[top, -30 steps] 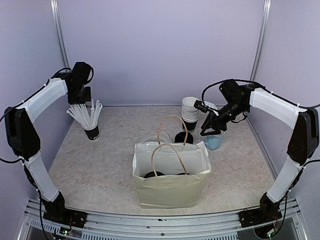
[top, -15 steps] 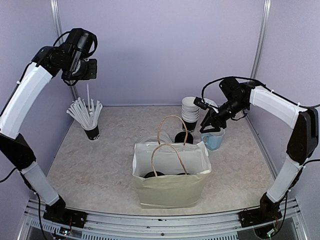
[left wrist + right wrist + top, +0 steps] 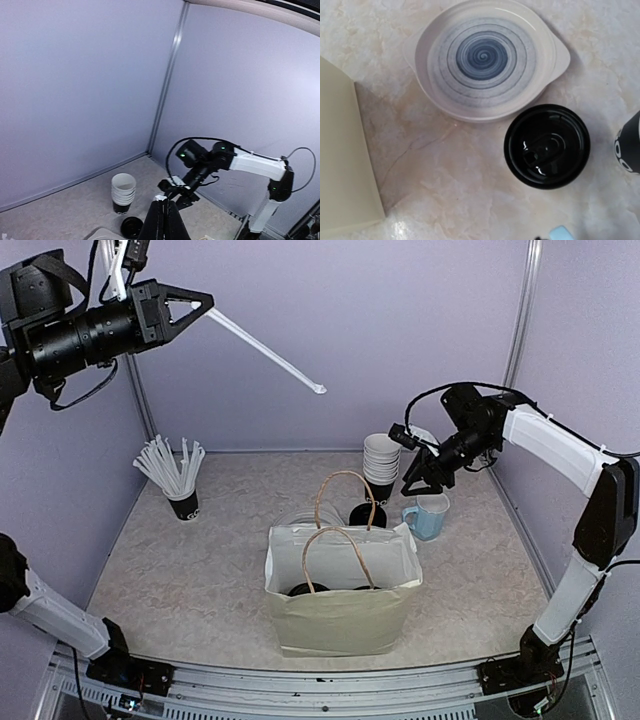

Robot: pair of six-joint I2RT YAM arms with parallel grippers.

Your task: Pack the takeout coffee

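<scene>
The takeout coffee (image 3: 367, 514) is a black cup with a round black lid (image 3: 547, 146), standing on the table behind the paper bag (image 3: 343, 592); it also shows low in the left wrist view (image 3: 131, 227). My right gripper (image 3: 416, 480) hovers open and empty above the table between the coffee and a light blue mug (image 3: 426, 518); its fingers are out of its own wrist view. My left gripper (image 3: 207, 303) is raised high at the top left and is shut (image 3: 164, 202) on a long white stick (image 3: 270, 355) that points down to the right.
A black cup bristling with white sticks (image 3: 180, 480) stands at the back left. A stack of white cups (image 3: 380, 462) and a swirl-patterned plate (image 3: 485, 57) are close to the coffee. Black lids show inside the bag (image 3: 305, 589).
The left arm has swung from the stick cup up to the top left, carrying one white stick. The right gripper has barely moved and is still by the blue mug.
</scene>
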